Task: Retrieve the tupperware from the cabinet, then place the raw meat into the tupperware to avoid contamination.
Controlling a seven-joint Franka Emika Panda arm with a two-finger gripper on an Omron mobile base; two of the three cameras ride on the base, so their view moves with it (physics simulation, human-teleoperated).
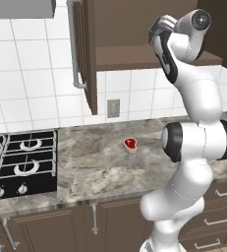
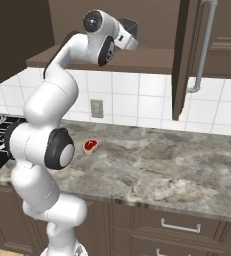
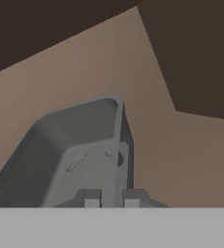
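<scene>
The tupperware (image 3: pixel 74 140), a dark grey shallow container, is held up, tilted, off the brown shelf inside the cabinet (image 3: pixel 181 160). My gripper (image 3: pixel 112 198) is shut on the tupperware's right wall, one fingertip on each side of it. In the base views my hand (image 1: pixel 159 27) (image 2: pixel 128 31) reaches into the open cabinet (image 1: pixel 134 56) above the counter, past its swung-out door (image 1: pixel 89 54) (image 2: pixel 182 60). The raw meat (image 1: pixel 130 144) (image 2: pixel 90 146), a small red piece with a pale rim, lies on the marble counter (image 1: pixel 95 170) below, well apart from the gripper.
A black gas stove (image 1: pixel 21 162) takes up the counter's left end, under a range hood (image 1: pixel 16 7). A wall outlet (image 1: pixel 113 108) sits on the tiled backsplash. Lower brown cabinets and drawers (image 2: pixel 179 227) run under the counter (image 2: pixel 177 170).
</scene>
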